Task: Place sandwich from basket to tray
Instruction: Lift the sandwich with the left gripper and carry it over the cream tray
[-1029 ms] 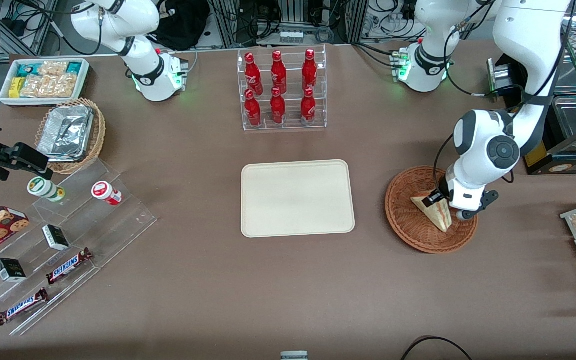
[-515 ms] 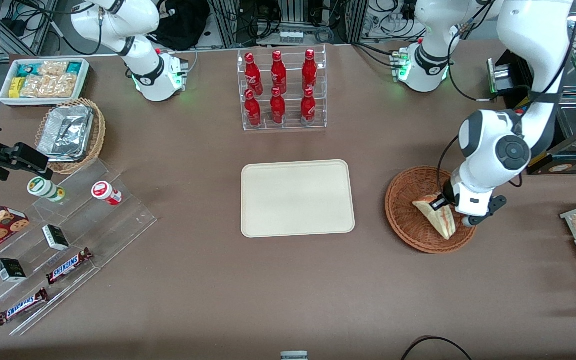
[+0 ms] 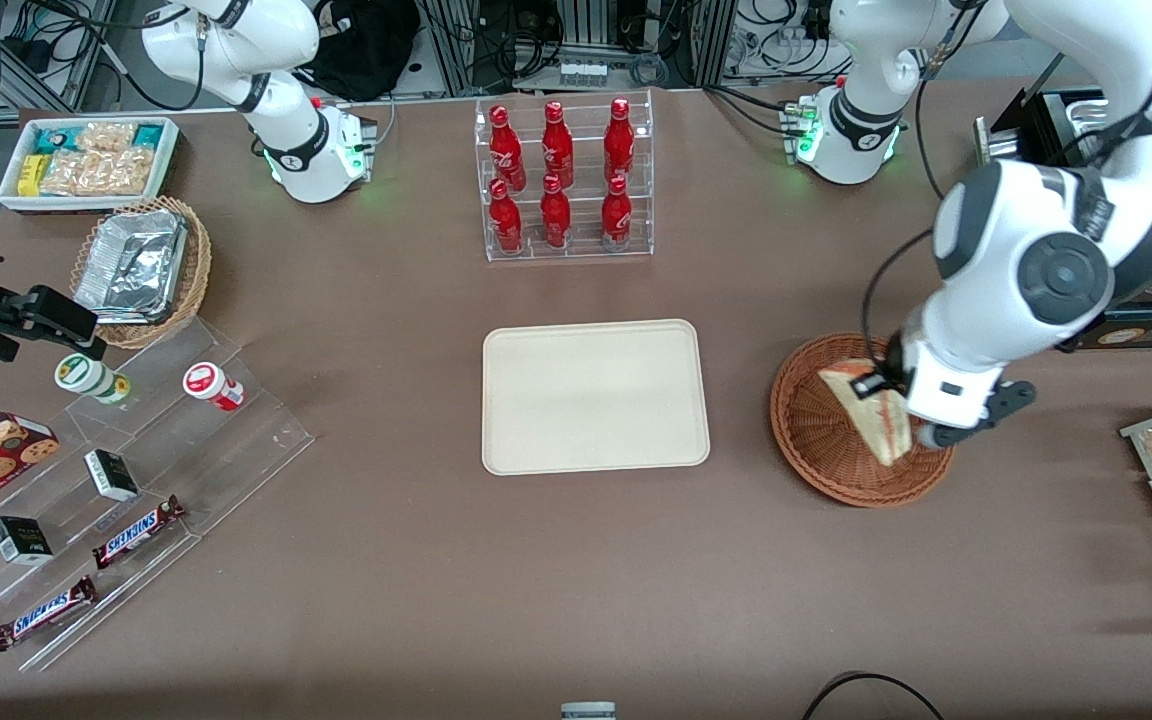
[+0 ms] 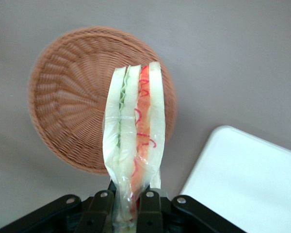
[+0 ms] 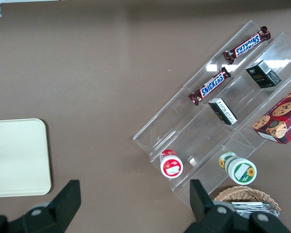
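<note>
The left arm bends down at its big round elbow joint, wrist pointing downward, with the tool (image 4: pixel 128 201) raised off the desk, its two fingers (image 4: pixel 101 206) clamped tight on the sandwich (image 4: pixel 134 141).

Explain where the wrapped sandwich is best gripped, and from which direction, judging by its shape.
Probably across its flat bread faces at the wide end, from above: the gripper holds the sandwich this way, fingers pinching both slices above the basket, its cut edge left clear.
</note>
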